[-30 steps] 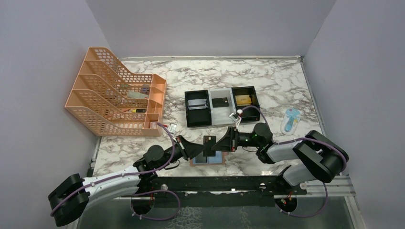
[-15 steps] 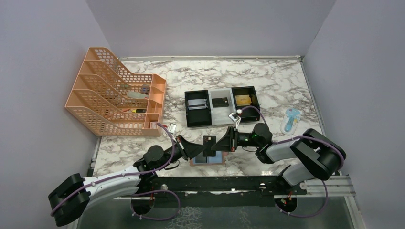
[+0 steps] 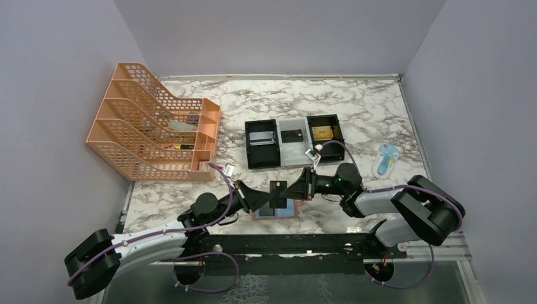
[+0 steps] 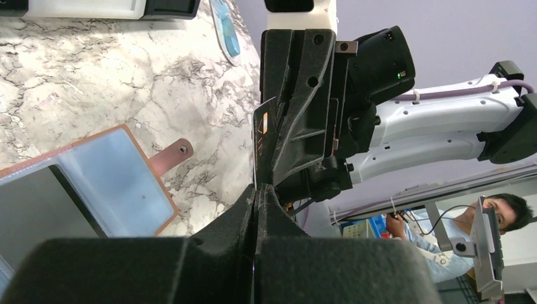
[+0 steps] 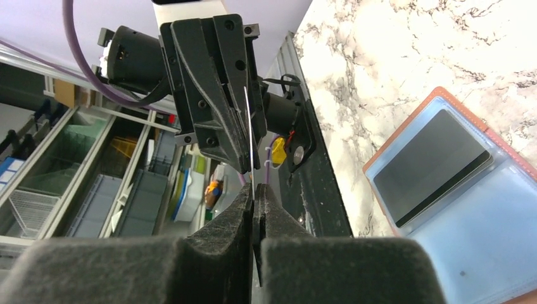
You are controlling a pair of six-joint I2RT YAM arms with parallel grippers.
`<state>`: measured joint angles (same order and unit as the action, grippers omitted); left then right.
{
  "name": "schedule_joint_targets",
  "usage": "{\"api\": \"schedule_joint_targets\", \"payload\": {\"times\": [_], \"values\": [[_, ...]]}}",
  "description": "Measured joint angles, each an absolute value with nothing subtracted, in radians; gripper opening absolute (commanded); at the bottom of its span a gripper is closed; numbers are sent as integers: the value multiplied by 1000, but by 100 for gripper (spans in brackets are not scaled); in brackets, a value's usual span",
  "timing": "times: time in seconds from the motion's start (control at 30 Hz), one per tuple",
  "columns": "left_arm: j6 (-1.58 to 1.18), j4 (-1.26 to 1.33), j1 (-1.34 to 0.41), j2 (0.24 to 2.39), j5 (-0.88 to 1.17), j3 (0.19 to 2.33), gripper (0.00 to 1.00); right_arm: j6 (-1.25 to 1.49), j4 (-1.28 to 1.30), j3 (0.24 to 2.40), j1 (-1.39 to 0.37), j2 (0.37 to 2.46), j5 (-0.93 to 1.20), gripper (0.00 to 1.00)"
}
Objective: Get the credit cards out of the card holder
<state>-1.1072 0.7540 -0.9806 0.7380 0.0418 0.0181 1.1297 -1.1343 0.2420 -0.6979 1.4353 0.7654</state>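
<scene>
The black credit card (image 3: 277, 192) lies flat in the air, just above the open card holder (image 3: 288, 209) and clear of it. Both tools have it: the left gripper (image 3: 270, 197) is closed tight on one edge of the card, and the right gripper (image 3: 285, 191) is closed tight on the opposite edge. Their fingertips nearly meet, with the thin card pinched between them. The card holder lies flat on the marble table (image 3: 354, 107) near its front edge, spread open with the light-blue lining up and its snap tab sticking out to one side. A grey card (image 5: 432, 166) sits tucked in one of its pockets. Farther back stands a black-and-white tray (image 3: 291, 156), well apart from the grippers.
</scene>
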Motion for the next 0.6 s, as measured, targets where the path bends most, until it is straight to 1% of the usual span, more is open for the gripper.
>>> {"api": "schedule_joint_targets", "payload": {"times": [0.03, 0.07, 0.13, 0.2, 0.27, 0.33, 0.37, 0.4, 0.6], "values": [[-1108, 755, -981, 738, 41, 18, 2, 1129, -1127, 242, -698, 1428, 762, 1], [-1109, 756, -981, 738, 41, 19, 11, 1127, -1118, 242, -698, 1420, 759, 1], [-1110, 755, -981, 737, 41, 18, 35, 1117, -1091, 242, -698, 1400, 749, 1], [-1110, 749, -981, 737, 41, 18, 56, 1097, -1055, 242, -698, 1370, 740, 1], [-1110, 742, -981, 736, 41, 18, 73, 1066, -1000, 245, -698, 1327, 717, 1], [-1106, 719, -981, 732, 41, 19, 85, 1025, -918, 259, -698, 1279, 680, 1], [-1104, 702, -981, 728, 41, 20, 94, 997, -865, 270, -698, 1251, 656, 1], [-1100, 682, -981, 724, 39, 23, 98, 973, -822, 278, -698, 1227, 631, 1], [-1063, 438, -981, 665, -10, 99, 99, 817, -557, 340, -698, 1106, 459, 1]]}}
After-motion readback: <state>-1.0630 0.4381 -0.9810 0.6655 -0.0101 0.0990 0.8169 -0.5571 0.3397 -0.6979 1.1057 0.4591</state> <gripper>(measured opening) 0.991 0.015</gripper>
